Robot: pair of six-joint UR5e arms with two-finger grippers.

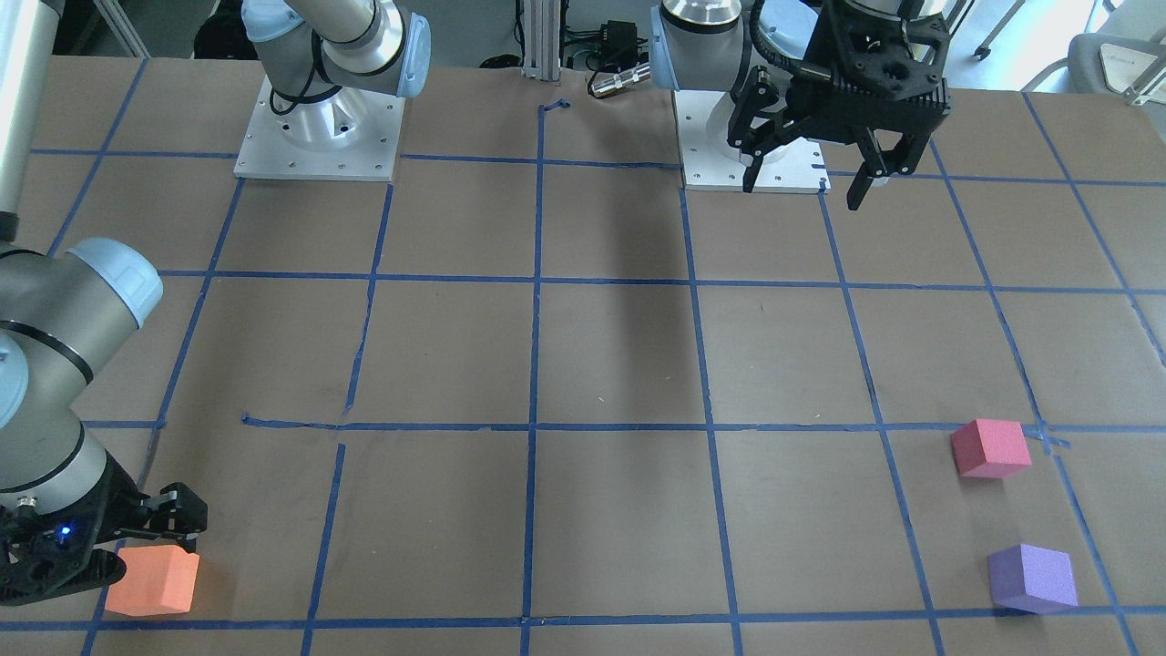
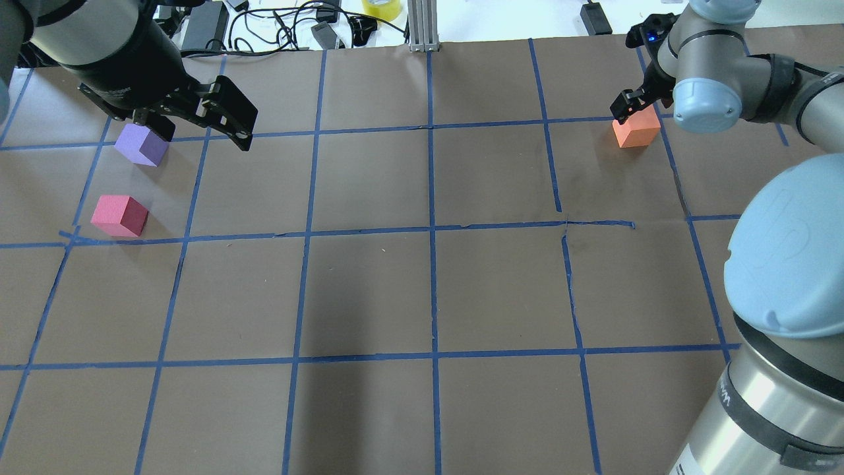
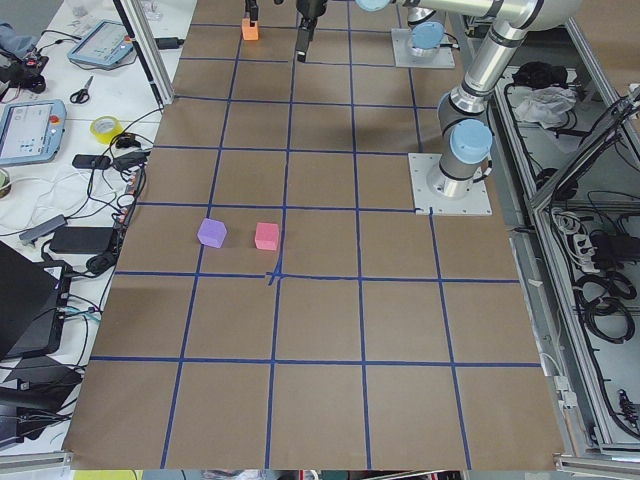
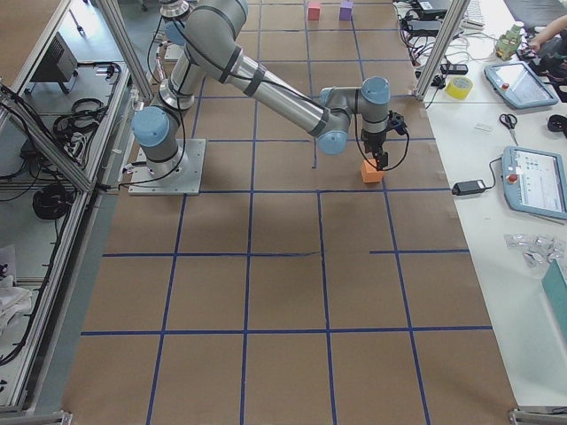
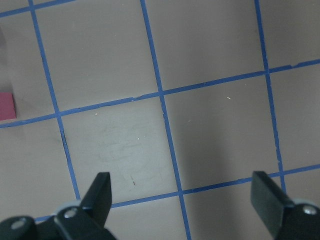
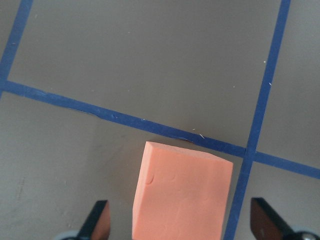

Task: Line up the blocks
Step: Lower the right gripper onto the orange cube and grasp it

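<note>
Table (image 2: 428, 297) comes first, brown paper gridded with blue tape (image 2: 432, 231). Over it we see the left gripper (image 1: 802, 189) raised high, jaws spread wide and empty. The right gripper (image 6: 181, 220) is low at the far right side, jaws also wide, straddling the orange block (image 2: 636, 132). That block sits on the paper about midway between the fingers, clear of both, beside a tape crossing. The pink-red block (image 2: 119, 215) and purple block (image 2: 140, 145) lie near each other on the left side, well apart from the orange one. We judge these foam cubes light and soft, so close gently on two opposite flat faces, low and centred
</note>
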